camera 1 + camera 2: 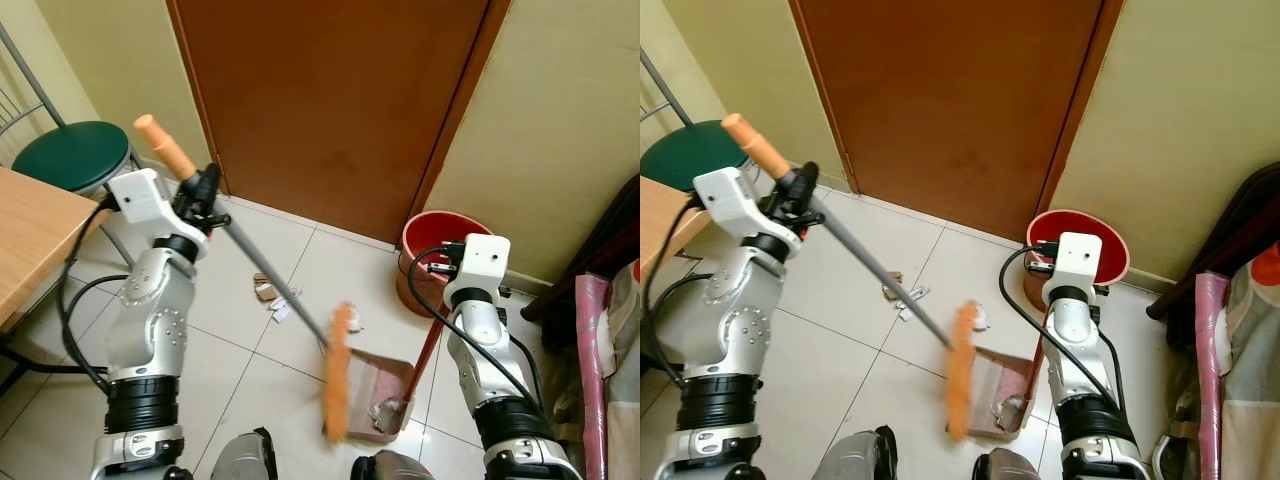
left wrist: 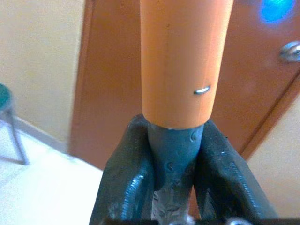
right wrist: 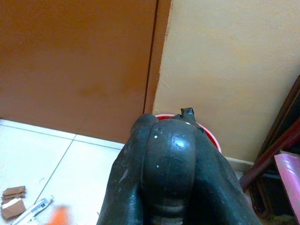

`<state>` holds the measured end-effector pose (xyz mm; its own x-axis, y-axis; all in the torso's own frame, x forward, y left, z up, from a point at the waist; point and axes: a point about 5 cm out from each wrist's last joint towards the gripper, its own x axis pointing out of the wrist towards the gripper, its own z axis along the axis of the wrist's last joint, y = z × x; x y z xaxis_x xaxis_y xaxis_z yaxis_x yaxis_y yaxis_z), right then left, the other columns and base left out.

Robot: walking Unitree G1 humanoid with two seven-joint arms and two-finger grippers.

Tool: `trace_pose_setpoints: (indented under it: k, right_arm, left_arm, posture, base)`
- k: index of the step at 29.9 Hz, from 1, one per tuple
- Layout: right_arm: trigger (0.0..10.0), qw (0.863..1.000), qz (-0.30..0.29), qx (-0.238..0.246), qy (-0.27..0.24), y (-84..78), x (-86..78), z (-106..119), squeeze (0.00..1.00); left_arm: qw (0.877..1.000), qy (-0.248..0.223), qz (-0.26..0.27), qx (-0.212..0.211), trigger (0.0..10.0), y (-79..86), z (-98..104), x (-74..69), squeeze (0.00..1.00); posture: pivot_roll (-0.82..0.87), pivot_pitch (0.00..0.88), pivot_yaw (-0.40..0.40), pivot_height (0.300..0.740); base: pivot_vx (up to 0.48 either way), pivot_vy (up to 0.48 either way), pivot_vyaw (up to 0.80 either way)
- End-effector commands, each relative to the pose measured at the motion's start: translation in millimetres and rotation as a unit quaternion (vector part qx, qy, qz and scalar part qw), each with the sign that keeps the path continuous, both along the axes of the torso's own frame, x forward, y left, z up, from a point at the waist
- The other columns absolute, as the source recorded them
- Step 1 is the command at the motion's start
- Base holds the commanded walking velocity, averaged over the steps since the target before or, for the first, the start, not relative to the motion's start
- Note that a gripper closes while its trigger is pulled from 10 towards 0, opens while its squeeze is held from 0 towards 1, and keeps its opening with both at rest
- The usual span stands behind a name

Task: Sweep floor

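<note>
Broom with grey metal shaft, orange grip and orange brush head [image 1: 338,372]: shaft slants from the raised left arm down toward 5 o'clock; head blurred, at the mouth of the brown dustpan [image 1: 378,385] on the white tile floor [image 1: 250,330]. No legible writing on any item.

Left gripper [image 2: 173,154]: held high in front of the brown wooden door [image 1: 330,100], both black fingers clamped on the grey shaft just below the orange grip.

Right gripper [image 3: 168,159]: forearm upright beside the round red bucket [image 1: 435,240], fingers closed around the thick black end of the dustpan's handle; its red shaft runs up toward the gripper.

Debris: brown scraps and a white wrapper [image 1: 272,298] lie at 10 o'clock from the brush head. Crumpled bits [image 1: 385,408] sit inside the dustpan.

Round green stool [image 1: 72,155] at the wooden table [image 1: 30,240].
</note>
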<state>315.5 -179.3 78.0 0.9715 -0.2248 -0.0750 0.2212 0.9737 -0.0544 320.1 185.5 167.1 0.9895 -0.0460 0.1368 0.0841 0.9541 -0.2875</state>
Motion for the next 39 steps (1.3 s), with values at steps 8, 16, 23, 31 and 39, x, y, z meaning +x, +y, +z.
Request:
trace_pose_setpoints:
  k: [8, 16, 23, 31, 39]
  right_arm:
    - [10.0, 1.000, -0.001, 0.027, -0.007, -0.8, -4.3, -0.3, 0.00]
    - [10.0, 0.995, 0.017, 0.062, -0.072, 5.1, 0.1, 24.4, 0.00]
    - [10.0, 0.995, 0.012, 0.059, -0.074, -0.3, -2.1, 27.8, 0.00]
    - [10.0, 0.999, -0.008, 0.029, -0.044, -15.1, -13.4, 15.6, 0.00]
    - [10.0, 0.999, -0.003, 0.039, -0.017, -10.9, -18.6, -4.2, 0.00]
  left_arm:
    - [0.997, -0.002, 0.041, 0.071, 10.0, 25.6, -10.8, -17.5, 0.00]
    - [0.988, 0.029, 0.032, 0.146, 10.0, 20.4, -41.2, -26.3, 0.00]
    - [0.987, 0.032, 0.009, 0.154, 10.0, 9.2, -49.2, -28.4, 0.00]
    - [0.989, 0.003, -0.017, 0.147, 10.0, -5.6, -41.5, -19.6, 0.00]
    - [0.990, 0.010, -0.022, 0.137, 10.0, -10.2, -44.6, -23.1, 0.00]
  posture:
    - [0.00, 0.117, -0.018, 0.740]
    - [-0.01, 0.101, 0.005, 0.740]
    - [-0.03, 0.101, 0.007, 0.740]
    - [-0.06, 0.123, -0.031, 0.740]
    - [-0.02, 0.107, -0.031, 0.740]
  base:
    - [0.000, 0.000, 0.00]
    - [0.000, 0.000, 0.00]
    - [0.000, 0.000, -0.34]
    - [0.154, 0.000, -0.80]
    - [0.216, 0.000, -0.43]
